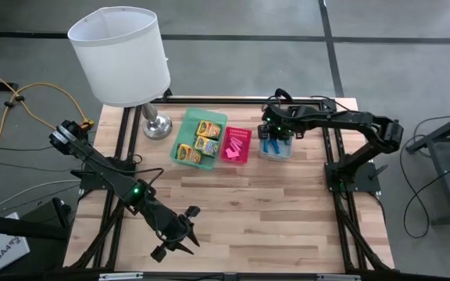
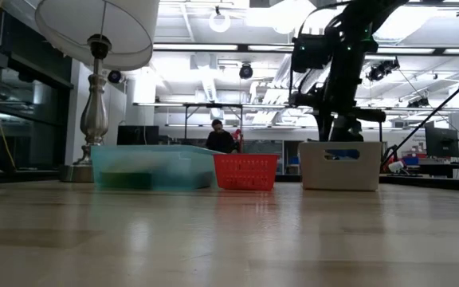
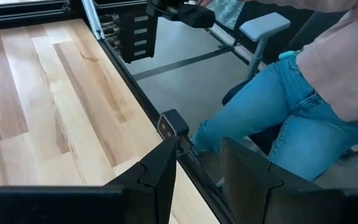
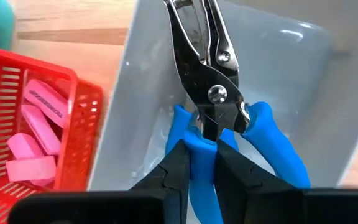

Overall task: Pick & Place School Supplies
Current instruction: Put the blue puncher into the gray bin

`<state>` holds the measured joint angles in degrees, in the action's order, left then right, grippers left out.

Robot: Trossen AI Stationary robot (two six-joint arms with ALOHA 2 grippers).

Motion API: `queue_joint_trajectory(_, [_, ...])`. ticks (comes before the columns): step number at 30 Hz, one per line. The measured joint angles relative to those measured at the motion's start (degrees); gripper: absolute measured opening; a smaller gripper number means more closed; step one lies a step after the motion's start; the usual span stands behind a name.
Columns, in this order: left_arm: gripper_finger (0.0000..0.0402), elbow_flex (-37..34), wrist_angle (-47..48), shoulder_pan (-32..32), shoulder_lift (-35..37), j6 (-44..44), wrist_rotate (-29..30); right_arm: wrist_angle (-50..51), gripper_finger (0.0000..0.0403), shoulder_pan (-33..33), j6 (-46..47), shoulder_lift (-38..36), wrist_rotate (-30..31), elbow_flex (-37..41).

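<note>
A blue-handled hole punch sits pinched by 1 handle in your right tool (image 4: 201, 163), inside the grey tray (image 4: 291, 56) at the table's far right. Pink erasers (image 4: 39, 134) lie in the red tray (image 4: 82, 124) just beside it, 3 crayon boxes (image 1: 198, 142) in the green tray (image 1: 209, 119). Your left tool (image 3: 197, 171) waits part-spread, holding nothing, at the near table (image 3: 55, 93) edge by a person's leg (image 3: 272, 112).
</note>
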<state>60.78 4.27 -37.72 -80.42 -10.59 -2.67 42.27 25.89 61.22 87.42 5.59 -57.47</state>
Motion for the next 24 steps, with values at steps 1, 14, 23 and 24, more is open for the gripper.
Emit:
queue_joint_trajectory(1, [0.0122, 0.0, 0.0, -0.1, 0.0, 0.0, 0.0, -0.6, 0.0046, 0.0, -0.5, 0.3, 0.0, 0.0])
queue_joint_trajectory(14, [0.0122, 0.0, 0.0, -0.7, 0.0, -0.2, 0.0, -4.5, 0.0049, 1.2, -2.9, 7.0, -3.0, 0.0])
queue_joint_trajectory(23, [0.0122, 0.0, 0.1, -0.8, 0.0, 0.0, 0.0, -4.3, 0.0061, 1.8, -3.6, 7.0, -3.4, 0.0])
queue_joint_trajectory(24, [0.0122, 0.0, 0.1, -0.8, 0.0, 0.0, 0.0, -4.3, 0.0063, 1.9, -4.0, 7.0, -3.1, 0.0])
